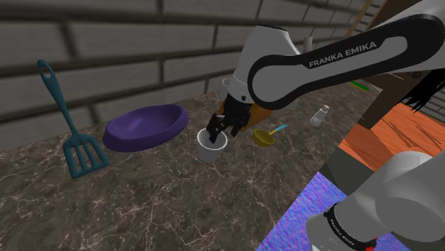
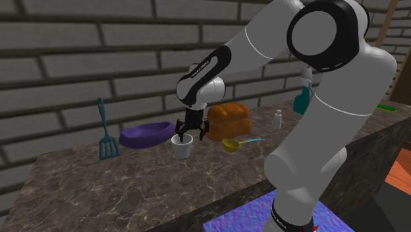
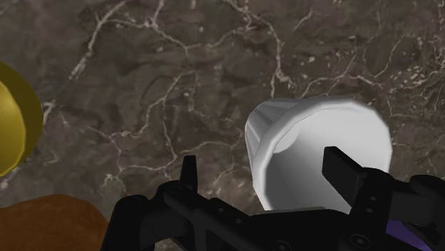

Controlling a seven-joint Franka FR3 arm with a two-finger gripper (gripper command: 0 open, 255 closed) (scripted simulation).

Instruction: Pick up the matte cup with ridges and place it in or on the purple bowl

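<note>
Wrist view, jaws: the black gripper stands open, its two fingers well apart and clasping nothing.
Cup: a plain white cup with a faceted, ridged wall stands upright on the dark marble counter, mouth up.
Cup against jaws: one finger hangs over the cup's open mouth. The other is outside it, over bare counter. One side of the cup's wall lies between them. A gap shows between the outer finger and the wall, so the cup is not held.
Long axis: the cup's axis is vertical, and the gripper meets it from above at the rim, as the shoulder view shows.
Purple bowl: a shallow purple bowl lies on the counter on the shoulder view's left of the cup, near it but not touching. Nothing shows inside it.
Step, as a judgement: the grasp looks lined up but not made. The fingers would need to close on the wall before any lift.
Coming move, as a judgement: once the cup is lifted, the carry runs toward the shoulder view's left, a short way to the bowl.
Risk, as a judgement: a pinch on one wall may let the cup tilt as it rises.
Nearby things: a yellow scoop lies on the cup's far side from the bowl, and a brown loaf sits behind the cup. A teal spatula lies beyond the bowl.
</note>
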